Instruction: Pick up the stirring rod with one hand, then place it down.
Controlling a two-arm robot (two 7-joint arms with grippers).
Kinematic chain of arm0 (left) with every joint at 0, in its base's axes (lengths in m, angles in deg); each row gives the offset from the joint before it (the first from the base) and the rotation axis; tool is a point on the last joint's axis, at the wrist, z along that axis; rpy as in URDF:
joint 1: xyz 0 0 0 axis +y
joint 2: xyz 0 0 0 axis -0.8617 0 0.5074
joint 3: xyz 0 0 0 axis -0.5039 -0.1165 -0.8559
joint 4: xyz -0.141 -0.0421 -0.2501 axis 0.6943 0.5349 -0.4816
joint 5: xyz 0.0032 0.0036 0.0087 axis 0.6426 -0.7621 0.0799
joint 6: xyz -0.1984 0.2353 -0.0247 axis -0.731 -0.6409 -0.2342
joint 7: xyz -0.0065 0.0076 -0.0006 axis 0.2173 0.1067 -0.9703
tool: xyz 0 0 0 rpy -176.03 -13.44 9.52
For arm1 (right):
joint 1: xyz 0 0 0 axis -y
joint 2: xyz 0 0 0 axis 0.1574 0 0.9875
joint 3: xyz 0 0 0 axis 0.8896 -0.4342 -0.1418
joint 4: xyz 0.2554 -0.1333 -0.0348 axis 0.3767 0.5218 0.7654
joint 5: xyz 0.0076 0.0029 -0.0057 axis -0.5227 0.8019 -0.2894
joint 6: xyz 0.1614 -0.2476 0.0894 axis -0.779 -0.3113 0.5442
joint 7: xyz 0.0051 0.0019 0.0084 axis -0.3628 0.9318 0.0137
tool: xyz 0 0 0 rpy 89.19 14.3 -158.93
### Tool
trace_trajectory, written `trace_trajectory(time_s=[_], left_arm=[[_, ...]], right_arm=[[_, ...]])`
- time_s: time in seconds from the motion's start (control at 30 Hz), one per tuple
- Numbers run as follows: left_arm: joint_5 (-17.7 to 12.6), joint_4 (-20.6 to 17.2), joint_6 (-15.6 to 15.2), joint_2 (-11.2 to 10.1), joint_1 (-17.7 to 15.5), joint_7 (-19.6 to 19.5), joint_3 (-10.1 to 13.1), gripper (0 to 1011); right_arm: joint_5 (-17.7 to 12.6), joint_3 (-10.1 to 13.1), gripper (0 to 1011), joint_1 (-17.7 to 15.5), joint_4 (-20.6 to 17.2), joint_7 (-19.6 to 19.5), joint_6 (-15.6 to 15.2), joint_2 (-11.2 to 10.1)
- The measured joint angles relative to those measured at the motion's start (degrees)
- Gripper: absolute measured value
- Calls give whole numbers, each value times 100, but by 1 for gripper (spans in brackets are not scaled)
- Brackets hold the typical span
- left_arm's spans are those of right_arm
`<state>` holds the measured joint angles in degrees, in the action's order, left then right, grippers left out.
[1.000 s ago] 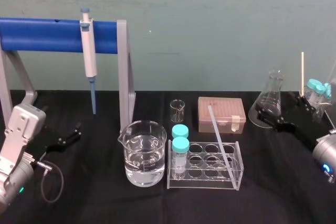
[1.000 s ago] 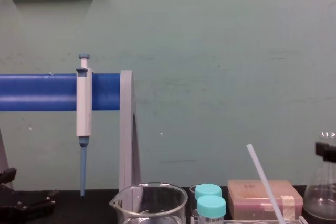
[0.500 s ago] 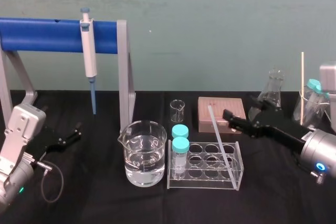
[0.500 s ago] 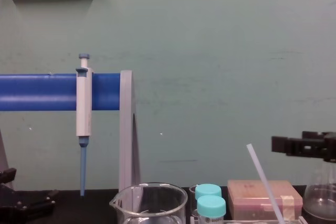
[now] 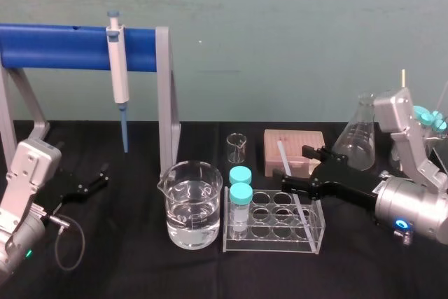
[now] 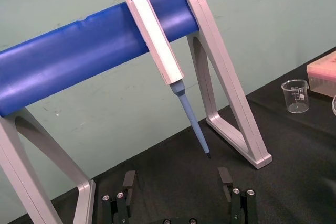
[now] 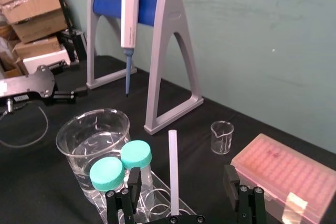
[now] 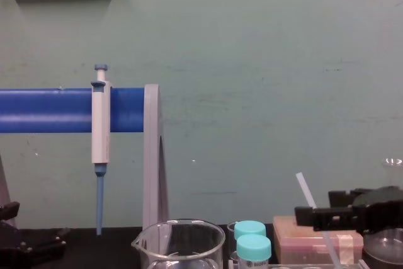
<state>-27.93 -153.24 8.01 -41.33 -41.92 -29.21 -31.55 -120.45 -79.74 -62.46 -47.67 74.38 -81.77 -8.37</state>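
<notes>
Stirring rod [image 7: 172, 169] unmoved; right pincer [image 5: 295, 167] advanced, straddling it; left pincer [image 6: 176, 178] parked.

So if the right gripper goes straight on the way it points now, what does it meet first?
Most likely the stirring rod: it leans in the rack, between the open fingers of the right gripper. Beyond it stand two capped tubes, then the beaker. Depth is hard to judge.

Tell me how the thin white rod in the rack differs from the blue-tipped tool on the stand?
The stirring rod leans in the clear rack; the pipette hangs upright on the blue stand. The rod is evenly thin; the pipette is thicker, tapering to a blue tip. The open right gripper straddles the rod, not the pipette. Both are long, white.
</notes>
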Motion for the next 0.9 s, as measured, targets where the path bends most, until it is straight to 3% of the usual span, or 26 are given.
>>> trace_trajectory(time_s=[0.3, 0.8, 0.9], left_arm=[[0, 0, 0, 0, 0, 0, 0, 1000], [0, 0, 0, 0, 0, 0, 0, 1000], [0, 0, 0, 0, 0, 0, 0, 1000]], right_arm=[[137, -234, 1000, 231, 324, 180, -125, 148], [253, -292, 995, 254, 346, 177, -126, 143], [248, -290, 930, 254, 346, 177, -125, 144]])
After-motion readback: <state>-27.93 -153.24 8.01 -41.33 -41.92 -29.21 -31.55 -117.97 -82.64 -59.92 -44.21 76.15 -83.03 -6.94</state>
